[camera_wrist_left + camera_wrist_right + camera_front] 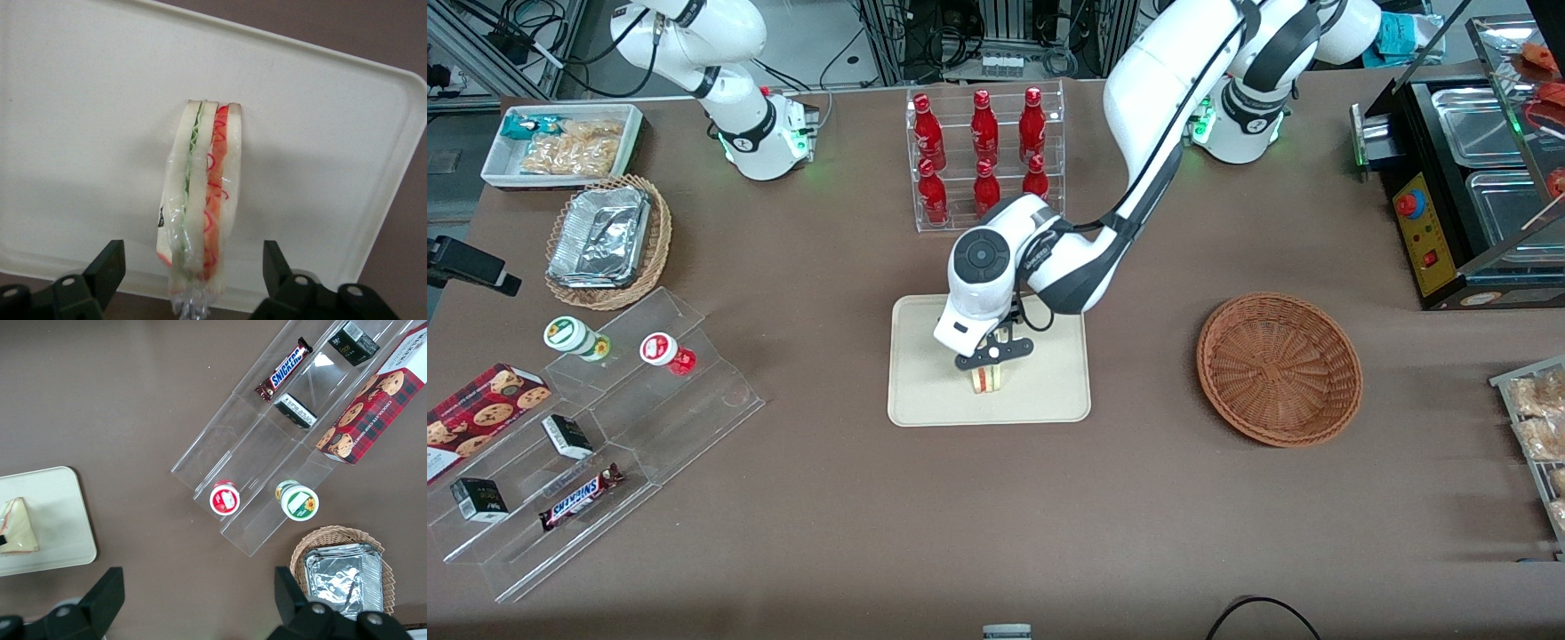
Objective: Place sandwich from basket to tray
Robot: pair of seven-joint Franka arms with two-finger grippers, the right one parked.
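**Sandwich standing on tray, tool spread around it**

The tool (993, 354) hung low over the tray (925, 391), around the middle of it. In the wrist view its two fingers (107, 270) stood wide apart, one to each side of the sandwich (200, 213), with clear gaps on both sides; neither pad touched the wrap. So the tool was open and gripped nothing.

The sandwich (986, 380) stood on edge on the tray, directly below the tool and between the fingers. Its long axis ran straight away from the wrist camera, square to the line between the fingers, filling layers facing up toward the lens. Clear wrap was bunched at the end nearest the tool. It looked to be resting on the tray under its own weight, though contact at its base was hidden.

The basket (1279, 369) sat empty on the desk (996, 533), well apart from the tray toward the working arm's end.

Judgement: the placing looked essentially done. The coming move would be a straight lift, and with the fingers clear on both sides the room seemed sufficient. The risk was the narrow footing: a thin wedge on edge could tip if a finger brushed the loose wrap. The tray surface was flat, smooth and bare around the sandwich.
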